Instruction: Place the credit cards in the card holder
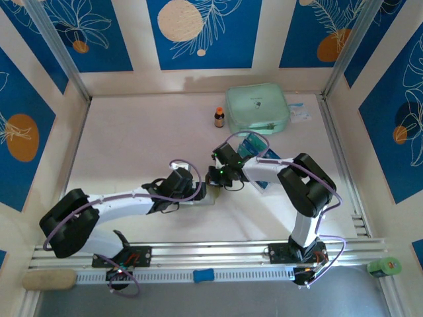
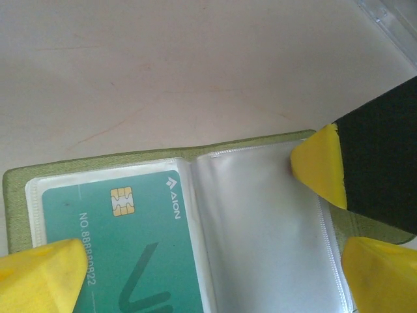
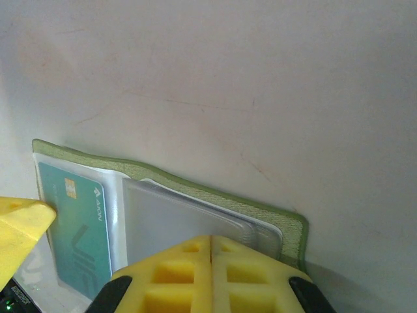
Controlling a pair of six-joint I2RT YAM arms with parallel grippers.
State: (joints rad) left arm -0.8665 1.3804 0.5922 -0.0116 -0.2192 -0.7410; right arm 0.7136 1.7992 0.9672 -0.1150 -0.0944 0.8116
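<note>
Left wrist view: one card holder (image 2: 137, 155), olive green, lying open and flat on the white table (image 2: 195, 59). Two clear pockets inside, side by side. One teal credit card (image 2: 137, 241) tucked in the left pocket, gold chip near its top. Right pocket pale and shiny. One long green edge along the far side, with plain table past it.

Two grippers at the holder. Left gripper (image 2: 212, 277) spread wide: one yellow finger (image 2: 39, 274) at the near left corner over the card, the other at the near right corner, with the open pages between them. Right gripper (image 3: 212, 246) pressed tight together, nothing seen between its tips. Tips at the outer part of the right pocket, touching or just above, hard to tell. In the right wrist view, a few clear pages stacked under those tips, green cover edge poking out beyond them, plain table past that edge too.

Top external view: holder near the middle of the table, between the two gripper heads and mostly hidden under them. More teal cards (image 1: 253, 146) just behind the right arm, number not clear. One mint-green zip case (image 1: 256, 107) at the back. One small brown bottle (image 1: 219, 117) just left of it. Wide open table on the left half. Metal rails (image 1: 218, 249) along the left, right and near sides.
</note>
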